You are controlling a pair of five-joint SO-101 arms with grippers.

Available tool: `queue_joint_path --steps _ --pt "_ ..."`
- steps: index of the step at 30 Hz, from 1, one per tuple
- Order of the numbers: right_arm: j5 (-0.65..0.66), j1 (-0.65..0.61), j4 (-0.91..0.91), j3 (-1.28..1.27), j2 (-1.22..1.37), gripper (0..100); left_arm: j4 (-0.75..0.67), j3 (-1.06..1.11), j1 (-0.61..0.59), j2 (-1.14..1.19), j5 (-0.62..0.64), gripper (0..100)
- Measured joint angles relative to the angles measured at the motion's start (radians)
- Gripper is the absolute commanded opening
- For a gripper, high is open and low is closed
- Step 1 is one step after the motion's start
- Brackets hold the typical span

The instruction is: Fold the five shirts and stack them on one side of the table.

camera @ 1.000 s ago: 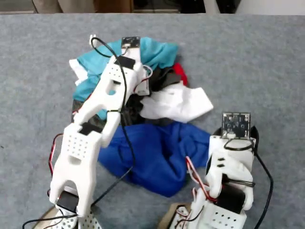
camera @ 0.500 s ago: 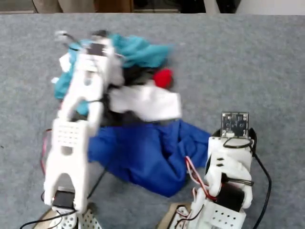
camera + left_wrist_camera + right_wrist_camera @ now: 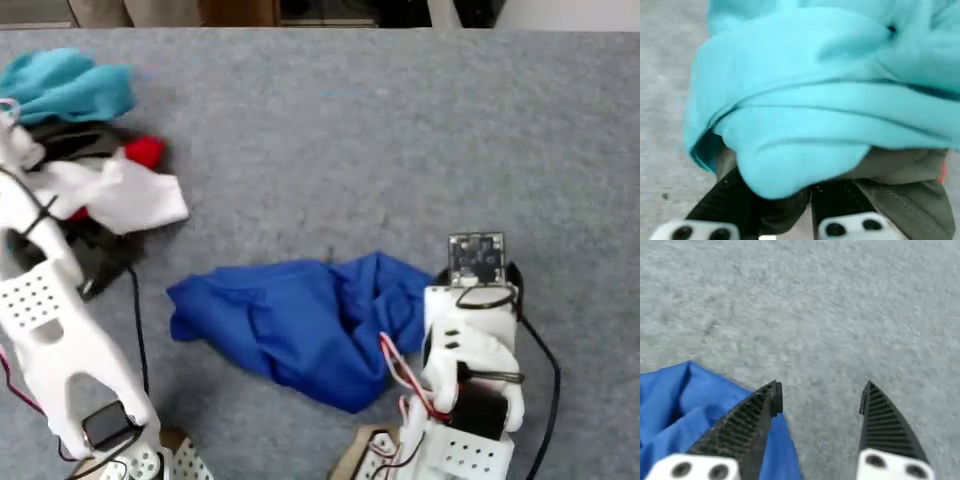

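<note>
End effectors: left [image 3: 785, 194] clamped, right [image 3: 822, 388] spread

White perforated arms [image 3: 45, 300], black ribbed jaws

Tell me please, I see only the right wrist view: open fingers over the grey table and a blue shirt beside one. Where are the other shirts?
Observer: In the high view they lie bunched at the far left edge of the table: a teal shirt, a white shirt, a red shirt and a dark shirt.
Operator: Does the left arm hold any of them?
Observer: Yes. In the left wrist view the left gripper has its fingers shut on the dark shirt, with the teal one draped over them.
Operator: Is the blue one folded?
Observer: No. The blue shirt lies crumpled near the table's middle, apart from the others.
</note>
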State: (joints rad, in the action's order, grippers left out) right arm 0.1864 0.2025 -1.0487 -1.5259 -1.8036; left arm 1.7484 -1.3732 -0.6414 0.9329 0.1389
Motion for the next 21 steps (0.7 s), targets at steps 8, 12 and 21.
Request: queue_joint_path --steps 8,12,21 --pt "-0.043 -0.118 0.0 0.0 0.0 43.2 0.0 0.123 -0.037 -0.028 -0.037 15" --pt "-0.044 -0.144 0.0 0.0 0.0 44.7 0.0 0.321 -0.034 -0.176 0.043 27" --pt "-0.014 -0.15 -0.098 0.189 0.0 42.5 0.0 0.707 0.018 -0.66 0.06 28"
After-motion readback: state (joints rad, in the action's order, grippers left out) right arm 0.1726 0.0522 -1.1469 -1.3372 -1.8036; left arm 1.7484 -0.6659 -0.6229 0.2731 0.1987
